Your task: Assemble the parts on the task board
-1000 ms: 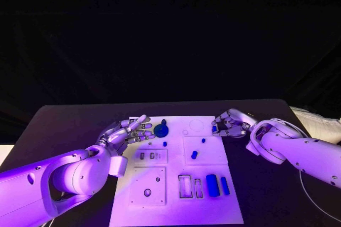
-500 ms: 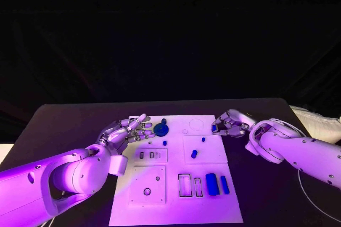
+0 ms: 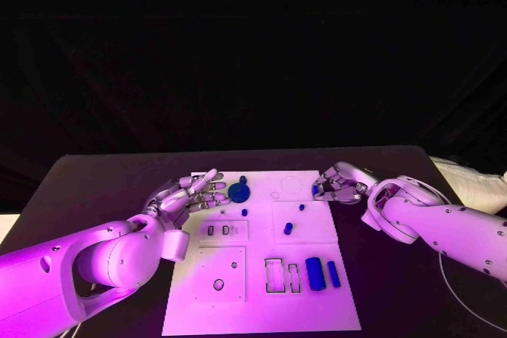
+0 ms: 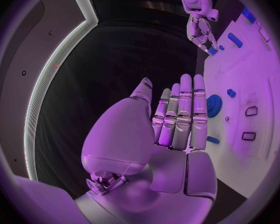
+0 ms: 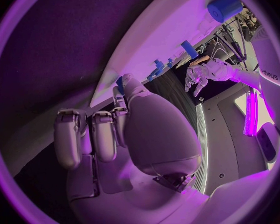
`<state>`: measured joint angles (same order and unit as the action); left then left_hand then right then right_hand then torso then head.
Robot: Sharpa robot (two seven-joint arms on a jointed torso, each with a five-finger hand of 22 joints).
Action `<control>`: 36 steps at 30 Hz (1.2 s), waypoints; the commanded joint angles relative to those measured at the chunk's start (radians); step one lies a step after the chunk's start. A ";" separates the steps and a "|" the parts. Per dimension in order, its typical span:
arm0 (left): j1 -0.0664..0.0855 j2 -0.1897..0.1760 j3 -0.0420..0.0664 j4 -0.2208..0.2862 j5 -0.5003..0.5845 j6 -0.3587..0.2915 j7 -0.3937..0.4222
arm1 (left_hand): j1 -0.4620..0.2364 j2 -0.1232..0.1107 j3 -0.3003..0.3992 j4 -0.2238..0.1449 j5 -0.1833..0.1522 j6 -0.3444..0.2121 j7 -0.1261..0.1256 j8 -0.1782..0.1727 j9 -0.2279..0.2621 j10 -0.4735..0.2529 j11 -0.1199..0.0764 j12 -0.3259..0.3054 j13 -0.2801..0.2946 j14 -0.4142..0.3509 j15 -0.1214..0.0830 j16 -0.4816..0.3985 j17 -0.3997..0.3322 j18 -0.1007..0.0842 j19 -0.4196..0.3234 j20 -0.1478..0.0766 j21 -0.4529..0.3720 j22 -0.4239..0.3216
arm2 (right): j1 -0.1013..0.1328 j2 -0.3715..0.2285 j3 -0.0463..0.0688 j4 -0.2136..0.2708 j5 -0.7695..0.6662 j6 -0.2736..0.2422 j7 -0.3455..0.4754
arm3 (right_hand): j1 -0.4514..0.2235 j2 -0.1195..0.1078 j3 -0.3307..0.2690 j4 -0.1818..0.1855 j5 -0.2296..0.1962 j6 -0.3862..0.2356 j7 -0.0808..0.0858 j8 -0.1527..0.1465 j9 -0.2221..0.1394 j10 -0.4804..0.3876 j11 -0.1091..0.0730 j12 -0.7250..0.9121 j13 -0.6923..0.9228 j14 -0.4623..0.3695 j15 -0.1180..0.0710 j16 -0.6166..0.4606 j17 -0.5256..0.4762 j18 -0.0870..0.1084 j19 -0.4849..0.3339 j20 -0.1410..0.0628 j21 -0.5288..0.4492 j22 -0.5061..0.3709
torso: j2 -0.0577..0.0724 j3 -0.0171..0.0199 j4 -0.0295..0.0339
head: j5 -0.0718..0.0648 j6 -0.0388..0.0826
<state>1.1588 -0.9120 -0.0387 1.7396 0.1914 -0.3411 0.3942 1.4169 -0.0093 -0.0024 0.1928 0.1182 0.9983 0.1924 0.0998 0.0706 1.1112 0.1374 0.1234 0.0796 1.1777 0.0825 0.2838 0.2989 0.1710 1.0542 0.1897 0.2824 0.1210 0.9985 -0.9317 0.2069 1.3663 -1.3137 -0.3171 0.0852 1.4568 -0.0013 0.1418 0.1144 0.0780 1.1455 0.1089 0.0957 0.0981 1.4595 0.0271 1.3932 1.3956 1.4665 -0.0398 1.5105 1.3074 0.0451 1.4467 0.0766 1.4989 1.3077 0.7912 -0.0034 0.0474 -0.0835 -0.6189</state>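
Two white arms, smooth rounded shells w/ small dark screw dots. Left hand [image 3: 193,193] & right hand [image 3: 340,184]: silver, segmented metal fingers. Dark lettering on left forearm, illegible.

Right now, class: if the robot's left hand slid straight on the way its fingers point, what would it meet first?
Probably the round dark-blue gear-like part on the white task board. The left hand has its fingers extended toward it, empty. Height above the board is unclear, so it might pass over.
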 commanded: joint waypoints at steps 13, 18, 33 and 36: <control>0.001 -0.003 0.001 -0.005 -0.006 0.026 0.003 | 0.010 0.013 0.000 -0.013 0.002 -0.007 0.007 -0.009 -0.001 -0.009 0.005 -0.009 -0.003 -0.011 0.003 0.003 0.005 0.011 0.002 0.005 -0.005 -0.002 | 0.003 0.027 0.001 0.181 -0.043 -0.105 -0.284 | -0.015 0.019 0.018 -0.004 0.012 0.029 -0.022 0.004 0.007 0.035 -0.020 -0.014 0.046 0.077 -0.016 -0.004 0.134 -0.001 -0.012 -0.015 -0.004 0.079 | -0.013 -0.0066 0.0063 | 0.012 -0.005; 0.001 -0.003 0.001 -0.022 -0.007 0.037 0.005 | 0.012 0.014 0.000 -0.014 0.003 -0.007 0.007 -0.009 -0.001 -0.010 0.005 -0.009 -0.003 -0.012 0.003 0.003 0.005 0.011 0.002 0.005 -0.005 -0.003 | 0.004 0.074 0.000 0.241 -0.074 -0.086 -0.346 | -0.014 0.019 0.025 -0.009 0.021 0.026 -0.022 0.001 0.006 0.033 -0.020 -0.018 0.044 0.077 -0.016 -0.006 0.131 0.000 -0.016 -0.016 -0.007 0.073 | -0.021 -0.0116 0.0141 | 0.023 -0.018; 0.001 -0.016 0.001 -0.057 -0.011 0.043 0.018 | 0.019 0.017 0.003 -0.020 0.003 -0.007 0.006 -0.010 -0.001 -0.010 0.004 -0.010 -0.004 -0.013 0.003 0.003 0.008 0.011 0.002 0.006 -0.006 -0.003 | -0.013 0.193 -0.041 0.295 -0.268 -0.018 -0.448 | -0.014 0.016 0.032 -0.016 0.021 0.030 -0.023 0.001 0.007 0.032 -0.021 -0.021 0.043 0.076 -0.017 -0.007 0.129 0.001 -0.017 -0.017 -0.008 0.072 | -0.032 -0.0267 0.0336 | 0.058 -0.044; 0.001 -0.016 0.001 -0.058 -0.011 0.044 0.019 | 0.019 0.017 0.003 -0.020 0.003 -0.007 0.006 -0.010 -0.001 -0.010 0.004 -0.010 -0.004 -0.013 0.003 0.003 0.008 0.011 0.002 0.006 -0.006 -0.003 | -0.020 0.210 -0.047 0.288 -0.284 -0.008 -0.455 | -0.015 0.016 0.032 -0.016 0.021 0.031 -0.023 0.001 0.007 0.031 -0.020 -0.022 0.042 0.076 -0.017 -0.007 0.129 0.001 -0.018 -0.017 -0.008 0.071 | -0.032 -0.0264 0.0314 | 0.061 -0.047</control>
<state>1.1591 -0.9289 -0.0385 1.6810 0.1875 -0.3220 0.3972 1.4315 0.0053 0.0016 0.1775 0.1182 0.9947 0.1959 0.0958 0.0706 1.1077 0.1409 0.1190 0.0768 1.1707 0.0825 0.2838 0.3058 0.1709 1.0542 0.1896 0.2824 0.1193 0.9813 -0.7267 0.1601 1.6572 -1.5283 -0.3660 -0.3293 1.4434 0.0114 0.1660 0.0977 0.0989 1.1450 0.1084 0.0909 0.0984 1.4597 0.0178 1.3778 1.4008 1.4665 -0.0465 1.5064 1.3079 0.0452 1.4339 0.0609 1.4950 1.3073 0.7597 -0.0289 0.0795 -0.0267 -0.6638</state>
